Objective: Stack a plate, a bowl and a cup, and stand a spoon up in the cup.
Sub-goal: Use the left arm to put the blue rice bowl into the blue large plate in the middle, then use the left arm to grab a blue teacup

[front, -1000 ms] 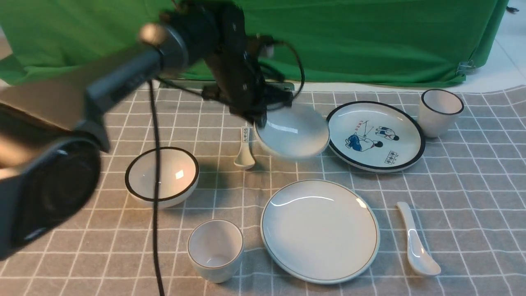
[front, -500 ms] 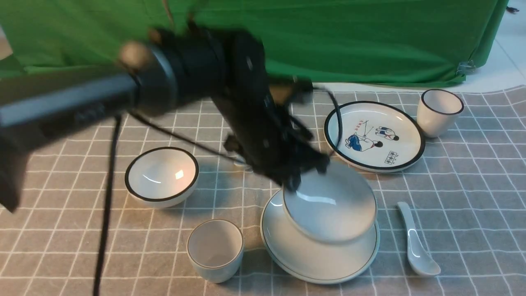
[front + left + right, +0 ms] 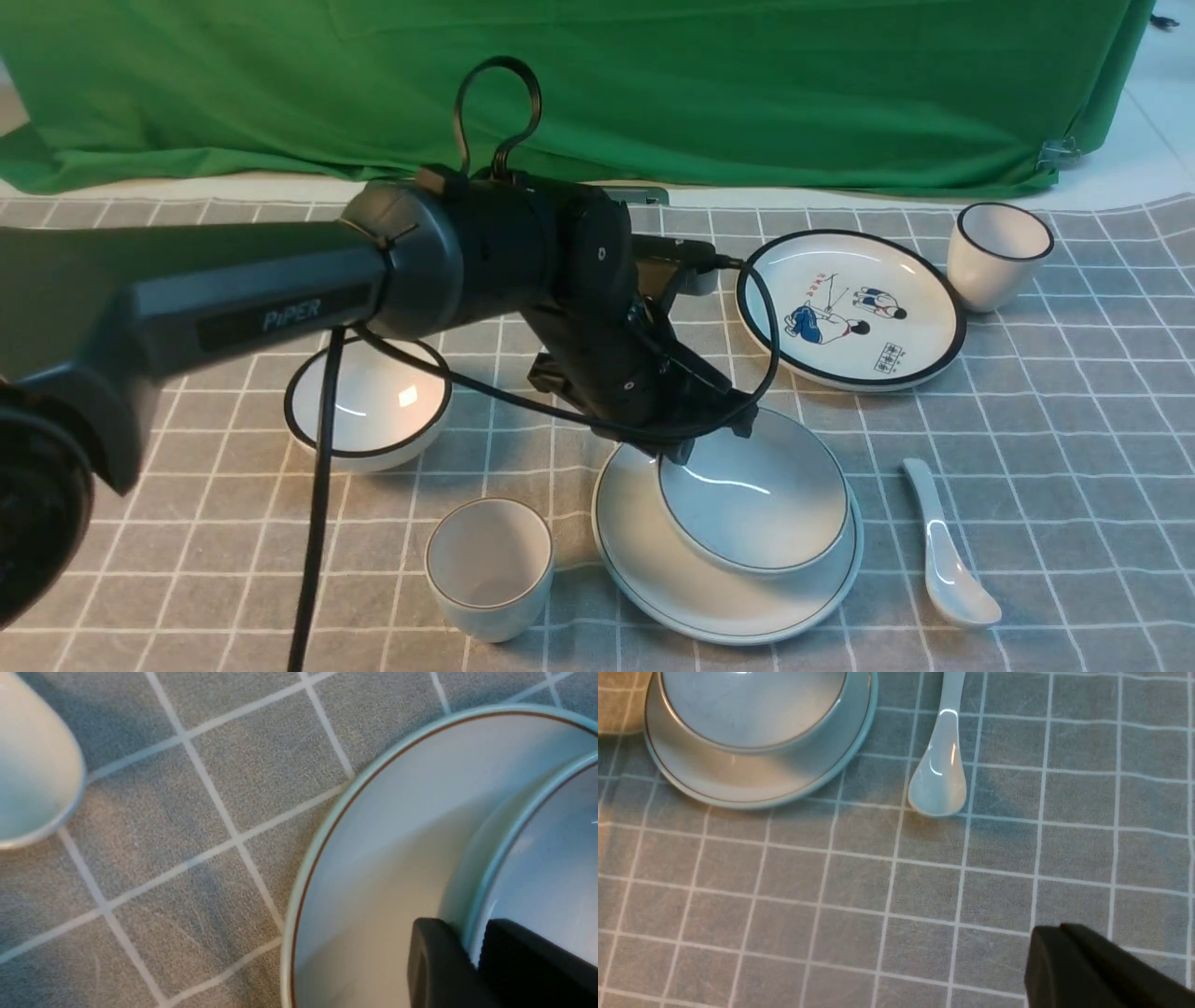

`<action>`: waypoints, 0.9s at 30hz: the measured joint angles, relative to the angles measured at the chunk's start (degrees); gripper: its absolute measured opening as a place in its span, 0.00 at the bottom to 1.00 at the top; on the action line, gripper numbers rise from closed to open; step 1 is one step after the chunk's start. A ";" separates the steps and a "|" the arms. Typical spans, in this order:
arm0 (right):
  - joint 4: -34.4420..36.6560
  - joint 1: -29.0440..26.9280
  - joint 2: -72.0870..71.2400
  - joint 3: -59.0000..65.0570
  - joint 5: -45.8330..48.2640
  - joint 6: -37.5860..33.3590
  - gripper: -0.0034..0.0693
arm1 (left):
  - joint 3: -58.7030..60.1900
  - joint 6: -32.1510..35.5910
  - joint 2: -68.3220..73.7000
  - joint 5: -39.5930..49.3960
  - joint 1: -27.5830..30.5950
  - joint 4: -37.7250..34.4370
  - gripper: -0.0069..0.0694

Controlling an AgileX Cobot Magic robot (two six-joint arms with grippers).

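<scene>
The pale bowl (image 3: 756, 499) sits in the plain plate (image 3: 644, 569) at the front middle. My left gripper (image 3: 674, 450) is opening at the bowl's far-left rim; in the left wrist view its fingers (image 3: 434, 961) straddle the bowl's rim (image 3: 495, 858) over the plate (image 3: 373, 849). The pale cup (image 3: 489, 567) stands left of the plate, and its edge shows in the left wrist view (image 3: 32, 765). The plain white spoon (image 3: 945, 551) lies right of the plate. My right gripper (image 3: 1057, 933) is shut and empty above bare cloth, with the spoon (image 3: 941, 770), bowl (image 3: 752, 709) and plate (image 3: 738, 777) in its view.
A black-rimmed bowl (image 3: 369, 401) stands at the left. A cartoon plate (image 3: 850, 308) and a black-rimmed cup (image 3: 997, 254) stand at the back right. A checked grey cloth (image 3: 1074, 448) covers the table, with a green backdrop behind.
My left arm carried the bowl from the back middle forward and down onto the plain plate. The bowl now rests level in the plate.
</scene>
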 joint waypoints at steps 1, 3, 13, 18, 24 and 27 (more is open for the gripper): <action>0.00 0.00 0.00 0.13 0.00 0.00 0.08 | 0.00 -0.19 0.00 0.06 0.00 0.34 0.31; 0.00 0.00 0.00 0.14 0.00 -0.04 0.08 | -0.32 -1.23 -0.28 1.86 0.00 2.57 0.39; 0.00 0.00 0.00 0.14 -0.46 -0.04 0.08 | -0.93 -8.19 -15.80 18.94 0.69 17.74 0.33; 0.15 0.00 0.00 0.14 -0.75 -0.04 0.08 | 8.29 -11.20 -26.46 18.54 3.53 16.05 0.19; 0.70 0.00 0.00 0.14 -1.13 -0.04 0.08 | 17.83 -10.62 -26.49 15.32 4.12 13.24 0.26; 0.82 0.00 0.02 0.14 -1.30 -0.04 0.08 | 19.52 -10.62 -24.59 13.84 4.12 12.82 0.38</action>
